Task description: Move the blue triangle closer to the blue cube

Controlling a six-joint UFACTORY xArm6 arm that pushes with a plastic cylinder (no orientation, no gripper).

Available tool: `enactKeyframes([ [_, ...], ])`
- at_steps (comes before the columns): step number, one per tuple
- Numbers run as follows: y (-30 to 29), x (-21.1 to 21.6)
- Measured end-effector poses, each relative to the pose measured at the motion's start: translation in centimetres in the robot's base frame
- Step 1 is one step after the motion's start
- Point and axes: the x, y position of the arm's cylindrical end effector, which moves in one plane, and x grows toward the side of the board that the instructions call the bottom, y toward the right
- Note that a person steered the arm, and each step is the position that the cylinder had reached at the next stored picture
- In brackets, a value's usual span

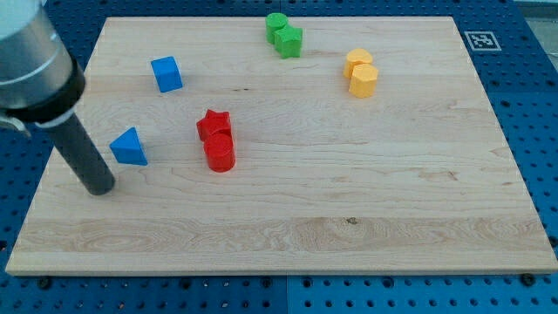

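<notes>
The blue triangle lies on the wooden board at the view's left. The blue cube sits above it and slightly to the right, roughly a block's width of board between them. My tip rests on the board just below and left of the blue triangle, close to it but not touching. The rod rises toward the view's upper left.
A red star and a red cylinder touch each other right of the triangle. Two green blocks sit at the top centre. Two yellow blocks sit at the upper right.
</notes>
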Motion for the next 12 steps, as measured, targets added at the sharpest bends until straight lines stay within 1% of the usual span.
enactKeyframes([
  [1, 1.2, 0.0],
  [2, 1.2, -0.9],
  [5, 1.2, -7.6],
  [9, 2.1, -18.2],
  [10, 1.1, -18.5],
  [11, -3.0, -18.4],
  [12, -4.6, -16.3],
])
